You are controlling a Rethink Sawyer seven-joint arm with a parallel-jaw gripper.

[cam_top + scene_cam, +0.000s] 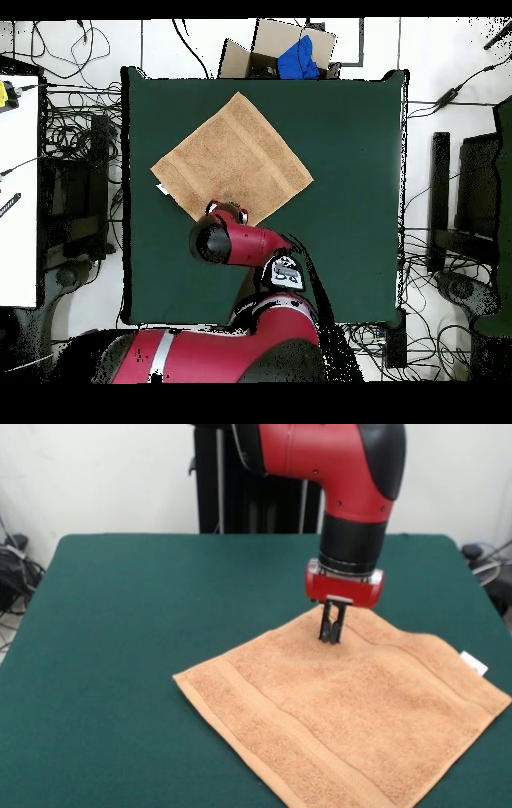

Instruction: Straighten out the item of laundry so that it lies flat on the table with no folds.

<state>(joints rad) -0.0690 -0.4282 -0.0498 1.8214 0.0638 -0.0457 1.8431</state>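
The towel (344, 720) is lying spread as a diamond on the tabletop (120, 632), approx. flat, no fold being seen; in the overhead view it is sitting toward 11 o'clock of centre. The white tag (474, 662) is showing at the 3 o'clock corner in the front view. The pincer (332, 634) is being held narrow, near-closed, tips pressed at the 12 o'clock corner; whether cloth is being pinched cannot be told. Step judged: grasping the corner. Next, probably a straight lift w/o dragging the corner is being called for.
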